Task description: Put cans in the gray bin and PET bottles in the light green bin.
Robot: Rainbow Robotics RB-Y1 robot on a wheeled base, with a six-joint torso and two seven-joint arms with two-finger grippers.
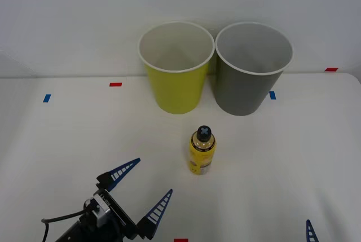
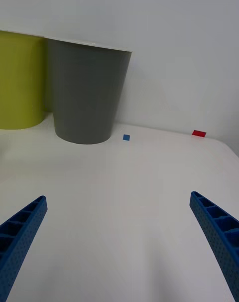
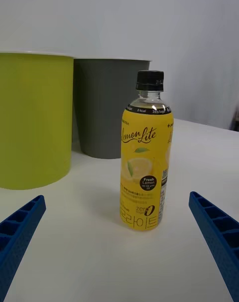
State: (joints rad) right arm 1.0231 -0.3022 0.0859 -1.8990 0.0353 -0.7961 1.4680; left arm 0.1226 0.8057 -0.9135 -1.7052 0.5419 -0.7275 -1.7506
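A small yellow PET bottle (image 1: 202, 150) (image 3: 145, 155) with a dark cap stands upright on the white table, in front of the two bins. The light green bin (image 1: 176, 66) (image 3: 31, 117) (image 2: 17, 80) stands at the back, with the gray bin (image 1: 252, 67) (image 3: 107, 105) (image 2: 87, 90) touching it on its right. My left gripper (image 1: 146, 191) (image 3: 117, 242) is open at the front left, its blue fingers pointing at the bottle a short way off. My right gripper (image 2: 117, 242) is open with nothing between its fingers; one fingertip (image 1: 310, 232) shows at the front right edge.
Red tape marks (image 1: 115, 84) (image 1: 331, 69) and blue tape marks (image 1: 47, 98) (image 1: 272, 95) lie on the table (image 1: 293, 157). A pale wall rises right behind the bins. Another red mark (image 1: 180, 240) sits at the front edge.
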